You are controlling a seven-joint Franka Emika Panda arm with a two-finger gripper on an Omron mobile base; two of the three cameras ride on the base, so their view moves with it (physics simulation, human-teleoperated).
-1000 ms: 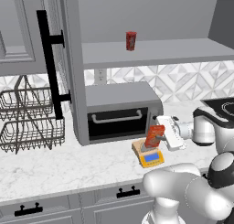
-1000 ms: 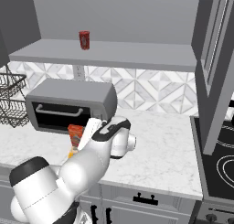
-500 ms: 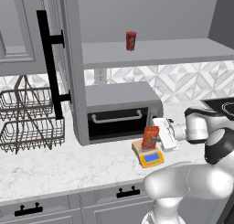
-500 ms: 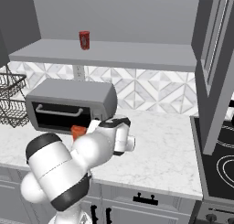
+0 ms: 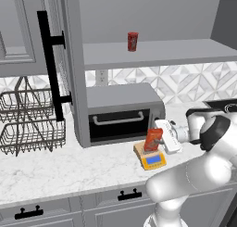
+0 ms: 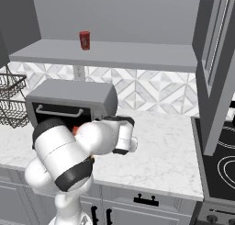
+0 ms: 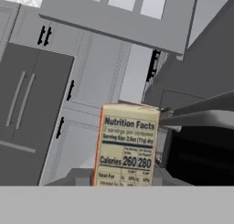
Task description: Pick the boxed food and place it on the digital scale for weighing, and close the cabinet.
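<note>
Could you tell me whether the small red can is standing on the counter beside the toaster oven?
No, the red can stands on the open shelf above the toaster oven.

Matt printed cardboard boxed food (image 5: 153,139), veined marble counter (image 5: 55,175), black wire rack (image 5: 28,124)

Count: one boxed food (image 5: 153,139), one digital scale (image 5: 152,160), one red can (image 5: 133,41), one toaster oven (image 5: 121,112), one wire rack (image 5: 28,121).

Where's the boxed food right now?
In the left base view the boxed food stands on the digital scale, in front of the toaster oven's right end, with the gripper against it.
</note>
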